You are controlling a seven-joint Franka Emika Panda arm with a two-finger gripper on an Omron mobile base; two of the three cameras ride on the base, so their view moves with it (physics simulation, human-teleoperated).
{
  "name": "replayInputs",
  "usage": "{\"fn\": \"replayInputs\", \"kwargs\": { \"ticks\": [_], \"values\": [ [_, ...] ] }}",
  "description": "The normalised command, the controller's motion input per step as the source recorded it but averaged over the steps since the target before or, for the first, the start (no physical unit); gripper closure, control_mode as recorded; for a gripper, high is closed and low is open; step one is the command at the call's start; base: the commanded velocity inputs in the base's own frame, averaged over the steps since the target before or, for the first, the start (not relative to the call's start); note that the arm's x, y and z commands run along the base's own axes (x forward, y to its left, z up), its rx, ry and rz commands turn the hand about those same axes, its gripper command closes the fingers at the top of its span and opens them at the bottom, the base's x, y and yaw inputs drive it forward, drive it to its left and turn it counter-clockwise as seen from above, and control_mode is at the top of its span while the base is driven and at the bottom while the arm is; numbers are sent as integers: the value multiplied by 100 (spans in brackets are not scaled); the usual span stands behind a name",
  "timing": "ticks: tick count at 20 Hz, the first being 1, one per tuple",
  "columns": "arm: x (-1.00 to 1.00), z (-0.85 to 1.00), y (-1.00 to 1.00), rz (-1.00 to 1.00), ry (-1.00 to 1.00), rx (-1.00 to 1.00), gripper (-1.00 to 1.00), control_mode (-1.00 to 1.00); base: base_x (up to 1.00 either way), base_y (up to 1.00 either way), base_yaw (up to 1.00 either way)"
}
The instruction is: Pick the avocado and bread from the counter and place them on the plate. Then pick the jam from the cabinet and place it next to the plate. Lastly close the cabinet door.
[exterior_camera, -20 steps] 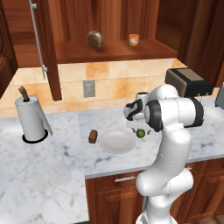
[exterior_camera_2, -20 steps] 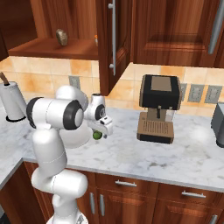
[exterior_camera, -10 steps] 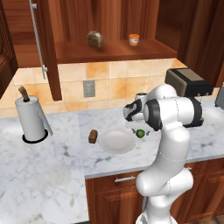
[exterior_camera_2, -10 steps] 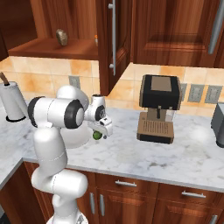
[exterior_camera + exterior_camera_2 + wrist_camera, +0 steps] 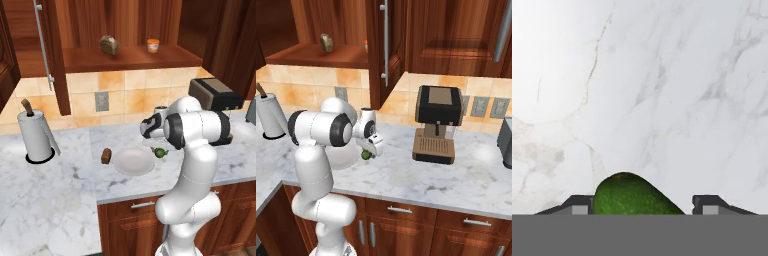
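Note:
The dark green avocado sits between my two fingertips, and my gripper is shut on it just over the marble counter. In the left base view the gripper holds the avocado just right of the white plate. The brown bread chunk lies at the plate's left edge. The orange-lidded jam stands on the shelf of the open cabinet. The cabinet door hangs open at the left. From the right base view, the avocado shows under the hand.
A speckled grey-brown lump shares the shelf with the jam. A paper towel roll stands at the left. A coffee machine is behind the arm at the right, and stands right of the hand.
Hardly anything differs: the arm stays bent over the avocado beside the plate, with only a slight shift of the hand.

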Motion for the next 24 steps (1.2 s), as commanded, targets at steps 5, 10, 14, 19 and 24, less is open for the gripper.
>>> {"fn": "replayInputs", "kwargs": {
  "ticks": [5,10,14,19,24],
  "values": [
    [-22,-24,0,-17,1,0,100,-100,0,0,0],
    [-4,2,-4,-15,-1,7,100,-100,0,0,0],
    [-2,31,-1,-8,-7,12,100,-100,0,0,0],
    [-10,48,9,-4,-12,4,100,-100,0,0,0],
    [-38,24,31,-1,-14,0,100,-100,0,0,0]
  ]
}}
